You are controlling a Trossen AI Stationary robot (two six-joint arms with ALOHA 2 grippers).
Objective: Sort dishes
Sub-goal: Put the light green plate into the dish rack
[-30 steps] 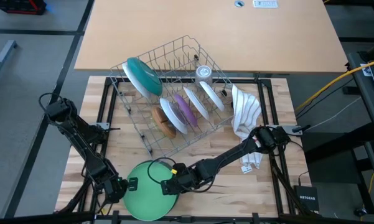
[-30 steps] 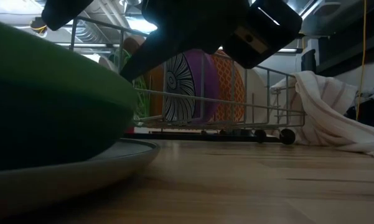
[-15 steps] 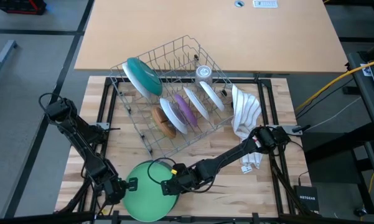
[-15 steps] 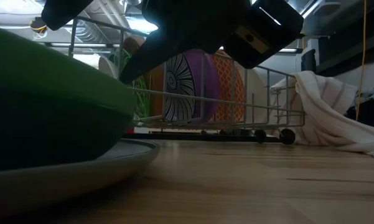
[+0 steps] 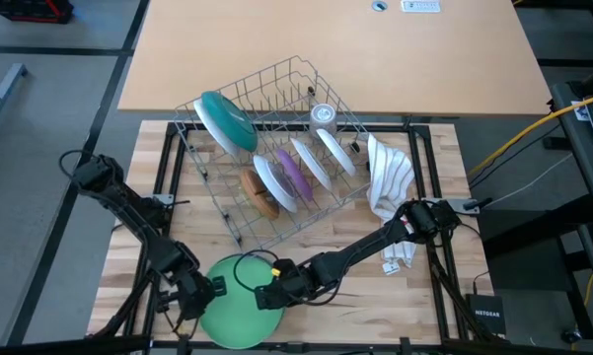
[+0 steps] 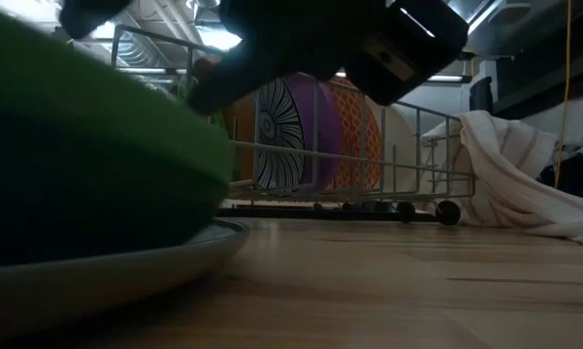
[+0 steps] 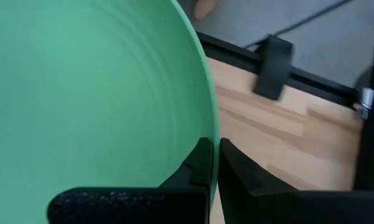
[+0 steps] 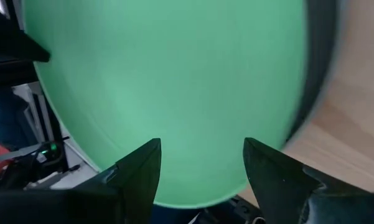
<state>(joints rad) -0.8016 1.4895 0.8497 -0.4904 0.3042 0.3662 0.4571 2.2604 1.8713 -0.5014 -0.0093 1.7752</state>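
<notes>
**Green plate gripped at the left edge**

The green plate (image 5: 235, 313) lies nearly flat over a grey plate (image 6: 126, 276); left gripper (image 5: 203, 292) pinches its left rim; right gripper (image 5: 266, 295) is spread open beside it; the wire rack (image 5: 266, 148) holds small plates on edge.

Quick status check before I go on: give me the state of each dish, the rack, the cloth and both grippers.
green plate: flat at the table's front edge, on a grey plate
grey plate: under it, on the table
teal plate: leaning in the rack
small dishes: upright on edge in the rack
rack: upright
cloth: crumpled beside the rack
left gripper: shut on the green plate's rim
right gripper: open over the green plate
</notes>
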